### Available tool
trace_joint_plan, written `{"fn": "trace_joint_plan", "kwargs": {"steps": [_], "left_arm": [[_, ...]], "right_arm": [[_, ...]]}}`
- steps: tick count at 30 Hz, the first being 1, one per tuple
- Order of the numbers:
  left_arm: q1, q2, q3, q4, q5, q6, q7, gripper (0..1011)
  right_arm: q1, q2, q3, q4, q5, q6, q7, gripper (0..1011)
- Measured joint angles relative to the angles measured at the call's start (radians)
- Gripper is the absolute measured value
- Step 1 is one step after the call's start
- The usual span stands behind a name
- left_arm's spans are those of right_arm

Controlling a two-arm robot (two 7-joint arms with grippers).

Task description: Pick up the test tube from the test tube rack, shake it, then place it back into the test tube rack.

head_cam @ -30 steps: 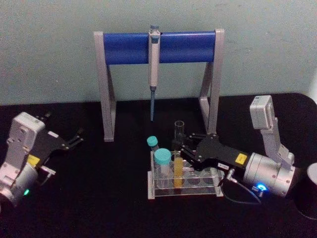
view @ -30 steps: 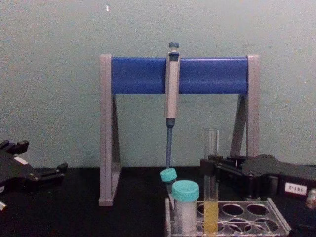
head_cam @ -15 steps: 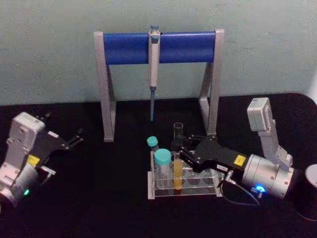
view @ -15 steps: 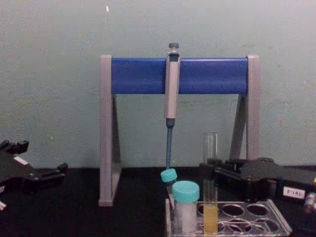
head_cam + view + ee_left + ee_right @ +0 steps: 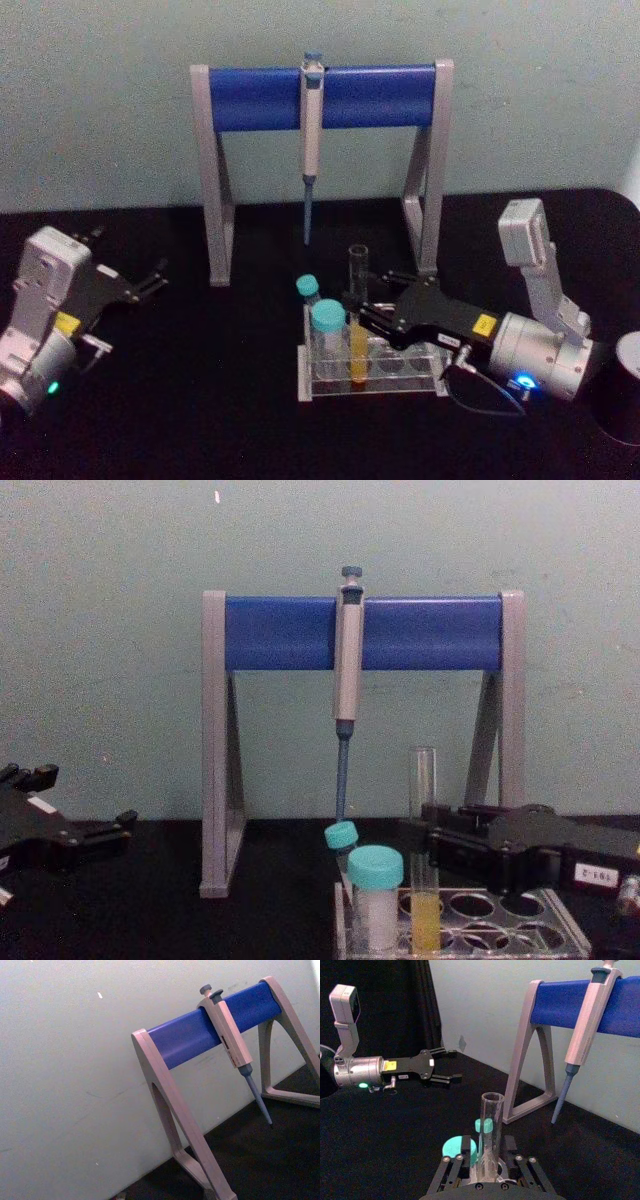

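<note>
Standing upright in the test tube rack (image 5: 300, 375), the test tube (image 5: 357, 300) has yellow liquid in its lower part and an open top rising well above the rack's holes. Rack sits on the black worktop (image 5: 200, 420), in front of the grey-legged stand (image 5: 215, 190) with the blue crossbar, from which a pipette (image 5: 310, 130) hangs tip down.

Right pincer (image 5: 358, 305) reaches in from the right, level with the tube's middle, above the rack. Right wrist view: fingers sit on either side of the glass, opening, with small gaps between them and the tube (image 5: 489, 1135). Chest view: the black fingers (image 5: 440, 845) cross the view of the tube just above the liquid line.

Two teal-capped tubes (image 5: 327, 320) stand in the rack just left of the test tube.

Left pincer (image 5: 155, 275) rests low at the worktop's left side, well apart from the rack, fingers spread open, holding nothing.
</note>
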Motion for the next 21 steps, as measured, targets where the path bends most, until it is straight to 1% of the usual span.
{"fn": "trace_joint_plan", "kwargs": {"steps": [1, 5, 7, 8, 11, 12, 13, 14, 17, 18, 21], "left_arm": [[0.000, 0.000, 0.000, 0.000, 0.000, 0.000, 0.000, 1001], [0.000, 0.000, 0.000, 0.000, 0.000, 0.000, 0.000, 1001], [0.000, 0.000, 0.000, 0.000, 0.000, 0.000, 0.000, 1001], [0.000, 0.000, 0.000, 0.000, 0.000, 0.000, 0.000, 1001], [0.000, 0.000, 0.000, 0.000, 0.000, 0.000, 0.000, 1002], [0.000, 0.000, 0.000, 0.000, 0.000, 0.000, 0.000, 1001], [0.000, 0.000, 0.000, 0.000, 0.000, 0.000, 0.000, 1001], [0.000, 0.000, 0.000, 0.000, 0.000, 0.000, 0.000, 1001], [0.000, 0.000, 0.000, 0.000, 0.000, 0.000, 0.000, 1001], [0.000, 0.000, 0.000, 0.000, 0.000, 0.000, 0.000, 1001], [0.000, 0.000, 0.000, 0.000, 0.000, 0.000, 0.000, 1001]], "right_arm": [[0.000, 0.000, 0.000, 0.000, 0.000, 0.000, 0.000, 408], [0.000, 0.000, 0.000, 0.000, 0.001, 0.000, 0.000, 552], [0.000, 0.000, 0.000, 0.000, 0.001, 0.000, 0.000, 596], [0.000, 0.000, 0.000, 0.000, 0.001, 0.000, 0.000, 651], [0.000, 0.000, 0.001, 0.000, 0.002, 0.000, 0.001, 708], [0.000, 0.000, 0.001, 0.000, 0.002, 0.000, 0.001, 764], [0.001, 0.000, 0.001, 0.000, 0.002, 0.000, 0.001, 791], [0.001, 0.000, 0.001, 0.000, 0.002, 0.000, 0.001, 844], [0.001, 0.000, 0.001, -0.001, 0.002, 0.000, 0.001, 892], [0.001, 0.000, 0.001, -0.001, 0.003, 0.000, 0.001, 938], [0.001, 0.000, 0.001, -0.001, 0.003, -0.001, 0.001, 1000]]}}
